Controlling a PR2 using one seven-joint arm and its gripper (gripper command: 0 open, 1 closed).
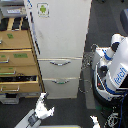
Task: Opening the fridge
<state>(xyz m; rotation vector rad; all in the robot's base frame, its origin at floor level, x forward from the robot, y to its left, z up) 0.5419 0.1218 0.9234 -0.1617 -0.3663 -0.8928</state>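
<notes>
The fridge (pixel 60 45) is seen standing against the tan wooden cabinet (pixel 19 62) on the exterior view's left, with dark floor (pixel 102 25) on its other side. It is tall and white. A large upper door carries a small green sticker (pixel 43 9) near its top corner, and below it two drawers are stacked, each with a curved silver handle (pixel 60 63) set across its front. Door and drawers all appear shut.

The claw (pixel 44 111) is seen at the bottom edge of the view, low and towards the exterior view's left, its white fingers apparently spread apart with nothing held between them. It is well apart from the fridge. The fridge lies up the picture from the claw, and its bottom left corner is the nearest part. A second white tip (pixel 94 120) shows at the bottom towards the exterior view's right, about as far off. The handles run horizontally, so a reach towards the fridge front is judged to be needed first.
</notes>
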